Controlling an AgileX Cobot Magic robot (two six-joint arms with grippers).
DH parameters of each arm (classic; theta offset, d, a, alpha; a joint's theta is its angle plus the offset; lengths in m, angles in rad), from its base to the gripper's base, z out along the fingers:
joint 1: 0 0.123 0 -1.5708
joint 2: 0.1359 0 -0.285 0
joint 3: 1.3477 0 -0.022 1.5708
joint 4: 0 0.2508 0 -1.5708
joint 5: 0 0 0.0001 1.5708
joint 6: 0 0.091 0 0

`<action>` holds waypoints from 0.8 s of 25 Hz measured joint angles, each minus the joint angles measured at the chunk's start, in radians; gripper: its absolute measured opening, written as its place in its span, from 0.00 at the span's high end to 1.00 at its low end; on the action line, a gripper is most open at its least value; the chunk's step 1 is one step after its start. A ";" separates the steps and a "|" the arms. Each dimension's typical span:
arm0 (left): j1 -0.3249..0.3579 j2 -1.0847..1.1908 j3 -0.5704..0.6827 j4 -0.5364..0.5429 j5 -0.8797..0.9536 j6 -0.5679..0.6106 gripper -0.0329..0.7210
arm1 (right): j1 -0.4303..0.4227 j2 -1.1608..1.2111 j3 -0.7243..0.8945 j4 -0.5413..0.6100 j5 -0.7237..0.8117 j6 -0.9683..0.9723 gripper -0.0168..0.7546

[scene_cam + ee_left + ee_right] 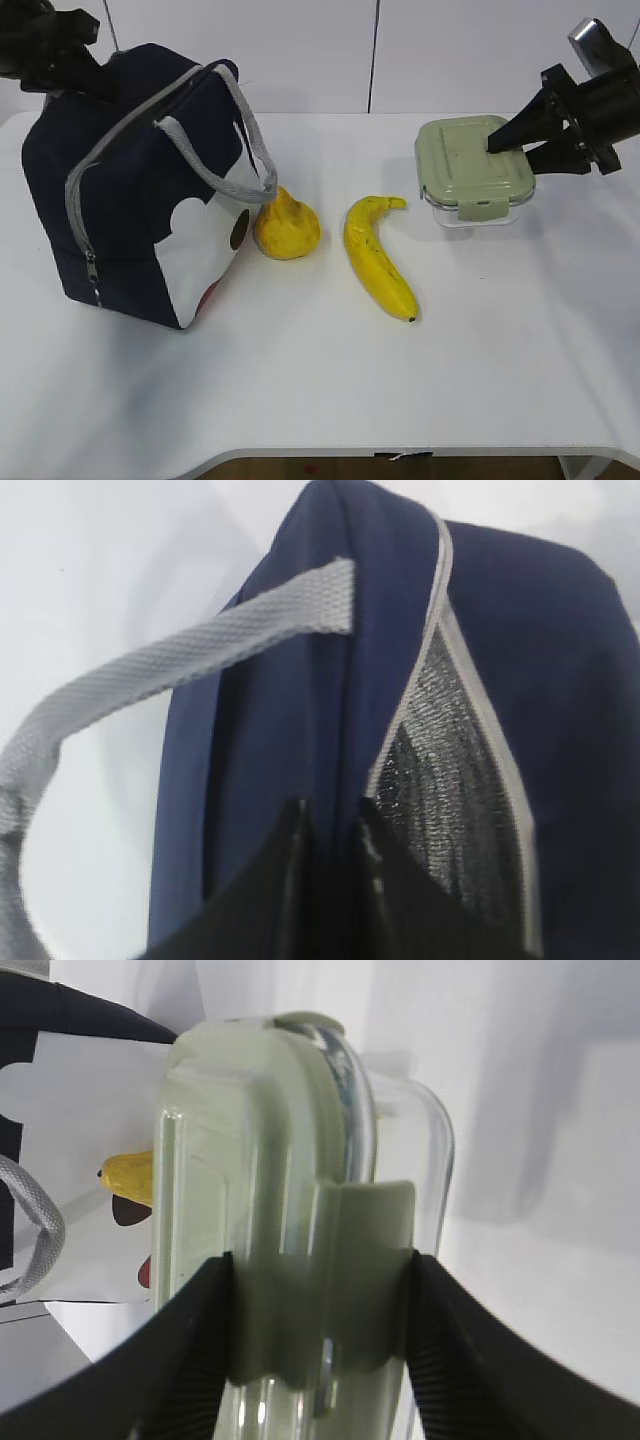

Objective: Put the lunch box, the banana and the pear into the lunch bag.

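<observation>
Exterior, layout: lunch bag [140, 190] stands upright at the left of the table [320, 390], its zipper partly undone near the top; pear [286, 226] sits just beside its white panel, banana [377, 255] lies a little further right, lunch box [475, 168] is held up off the table at the far right, well apart from the bag.
Exterior, arms: left gripper [90, 72] is at the bag's top rear corner, probably to steady the bag or hold its mouth open for loading; right gripper [520, 140] reaches in over the box's lid from the right.
Left wrist, grip: left gripper [330, 825] has its fingers drawn narrow on the navy fabric edge of the lunch bag [560, 680], beside the grey zipper tape; silver lining shows in the gap, so the bag is partly open. It looks like a pinch on the fabric.
Left wrist, handle: a grey loop handle [180, 670] hangs free to the left, untouched.
Right wrist, grip: right gripper [320, 1290] stands about half open, its fingers flanking the lunch box [270, 1160] at the side clip and pressed to it on both sides: a hold on the box's edge.
Right wrist, background: the pear and the bag's white panel show beyond the box.
</observation>
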State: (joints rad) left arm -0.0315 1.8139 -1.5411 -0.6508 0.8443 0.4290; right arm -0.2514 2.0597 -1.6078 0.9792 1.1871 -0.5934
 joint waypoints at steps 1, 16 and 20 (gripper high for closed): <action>0.000 0.000 0.000 -0.010 0.000 0.000 0.92 | 0.000 0.000 0.000 0.000 0.000 0.003 0.46; 0.000 -0.033 0.000 -0.104 -0.018 -0.128 0.96 | 0.008 -0.097 -0.014 0.015 0.004 0.194 0.46; -0.037 -0.051 0.000 -0.084 -0.035 -0.176 0.96 | 0.039 -0.124 -0.069 0.015 0.007 0.275 0.46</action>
State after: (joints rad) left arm -0.0682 1.7631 -1.5411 -0.7346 0.8091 0.2525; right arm -0.2120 1.9362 -1.6766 0.9940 1.1941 -0.3183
